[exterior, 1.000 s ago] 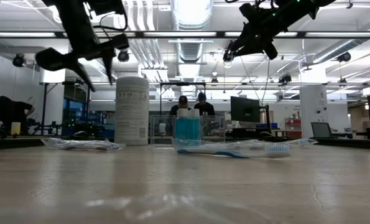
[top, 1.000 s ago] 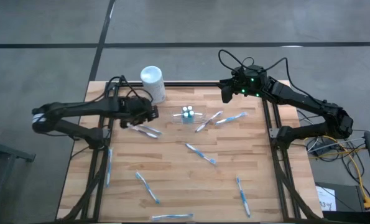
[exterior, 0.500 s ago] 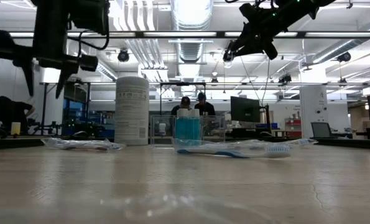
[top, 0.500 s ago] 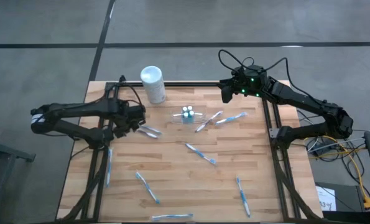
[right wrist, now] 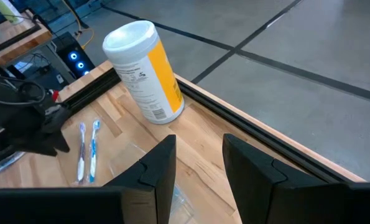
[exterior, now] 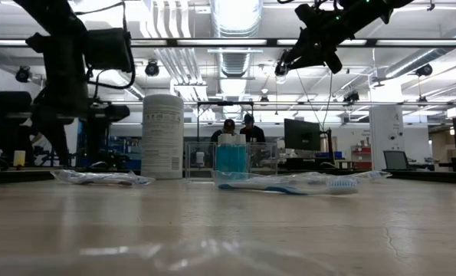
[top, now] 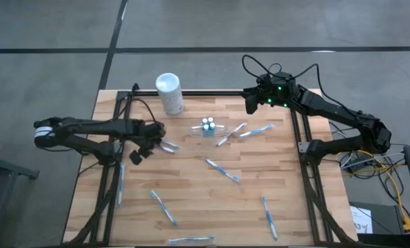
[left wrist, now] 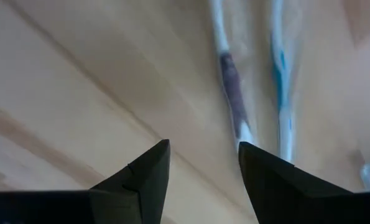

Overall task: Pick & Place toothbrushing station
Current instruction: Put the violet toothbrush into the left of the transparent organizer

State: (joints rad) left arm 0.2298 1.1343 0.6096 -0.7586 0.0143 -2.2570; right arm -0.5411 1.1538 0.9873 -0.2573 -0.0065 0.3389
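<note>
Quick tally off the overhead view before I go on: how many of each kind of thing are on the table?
Wrapped toothbrush packs: 8; the one by the left end effector shows two brushes
White cylindrical container: 1
Clear toothbrushing station: 1
Total: 10

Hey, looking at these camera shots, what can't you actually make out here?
- Clear holder: in the high view, too small and see-through to show its walls or what the blue items inside are.
- Left pincer: in the high view, its tips are too small; the left wrist view shows them apart over bare wood.
- Pair of toothbrushes: blurred and cut off by the left wrist view's edge.
- People: in the low view, partly hidden behind the holder.
</note>
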